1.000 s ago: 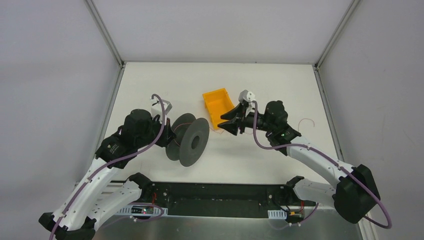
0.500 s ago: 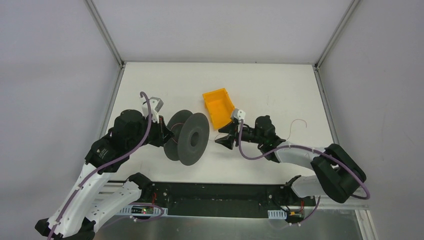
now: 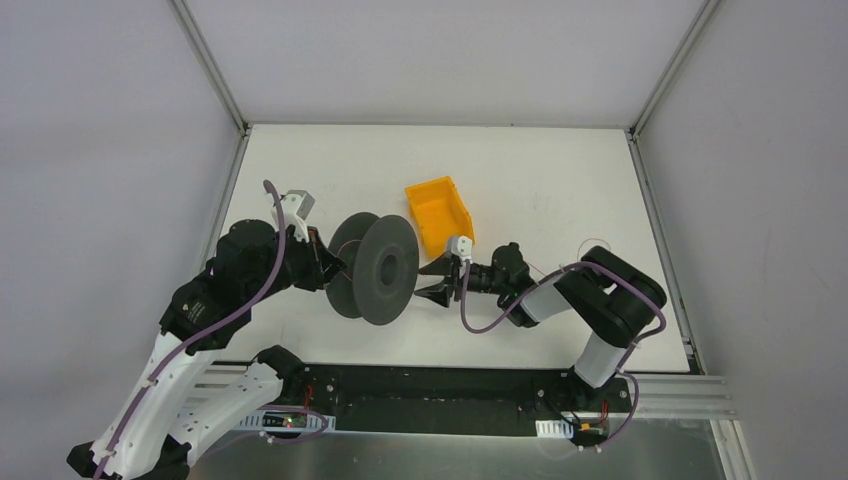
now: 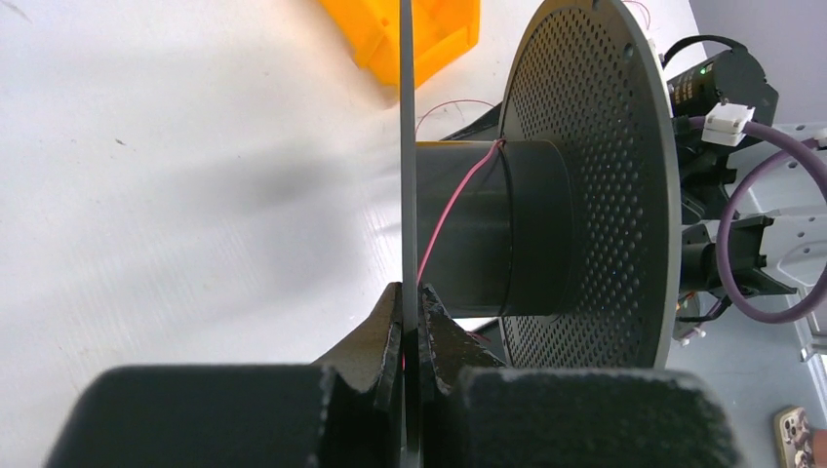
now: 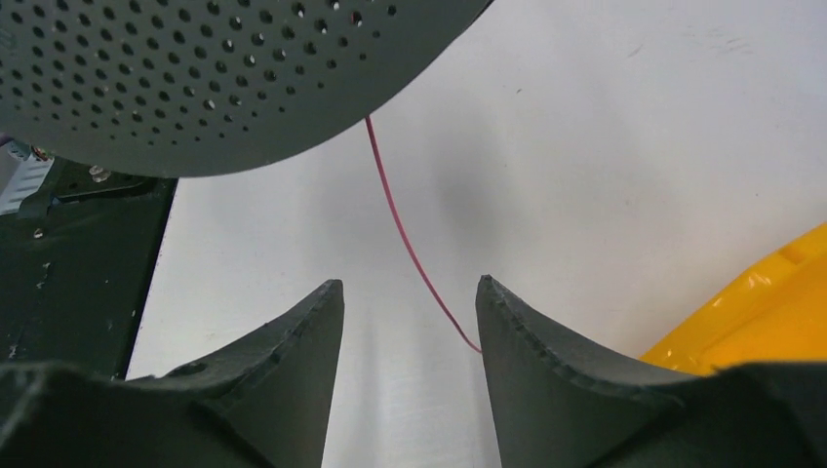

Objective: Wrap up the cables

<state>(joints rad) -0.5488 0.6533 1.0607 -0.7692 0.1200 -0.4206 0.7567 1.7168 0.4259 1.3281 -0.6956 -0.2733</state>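
Note:
A dark grey spool [image 3: 378,268] with perforated flanges is held up above the white table. My left gripper [image 3: 327,268] is shut on the thin edge of its left flange [image 4: 407,146], one fingertip on each side [image 4: 411,297]. A hair-thin red cable [image 4: 456,200] runs over the spool's core. My right gripper [image 3: 438,279] is open and low, just right of the spool. In the right wrist view the cable [image 5: 400,219] drops from under the flange [image 5: 195,78], runs between the open jaws [image 5: 410,292] and passes behind the right finger. A faint loop [image 3: 597,243] lies to the right.
A yellow-orange bin [image 3: 437,213] sits just behind the right gripper; it also shows in the right wrist view [image 5: 770,302] and the left wrist view [image 4: 429,34]. The right arm's elbow [image 3: 610,290] is folded near the front right. Grey walls enclose the table.
The right arm has folded in and its open gripper has moved left and nearer, close to the spool. The left arm has risen a little, still holding the flange.

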